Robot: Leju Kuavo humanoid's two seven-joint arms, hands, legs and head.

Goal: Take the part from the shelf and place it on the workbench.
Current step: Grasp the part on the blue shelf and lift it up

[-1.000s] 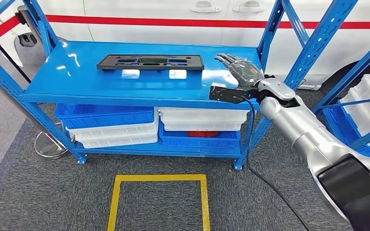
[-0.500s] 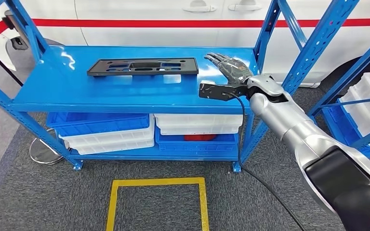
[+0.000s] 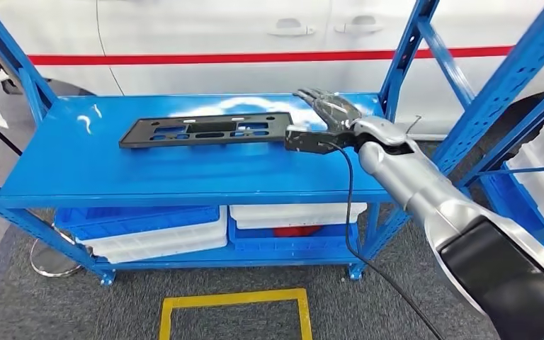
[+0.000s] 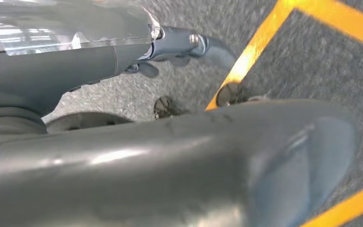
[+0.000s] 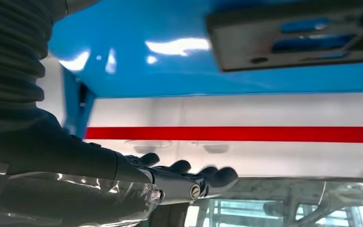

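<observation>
Fingers (image 3: 324, 103) spread, part (image 3: 205, 130) beside, shelf (image 3: 78, 166)

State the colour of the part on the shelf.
Black part, clearest in the head view.

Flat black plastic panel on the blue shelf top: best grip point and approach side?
Probably its near-right short end. The flat black plastic panel lies flat and long across the blue shelf top, that end nearest the open right hand. Come in from the right, fingers over the thin edge, thumb underneath.
</observation>
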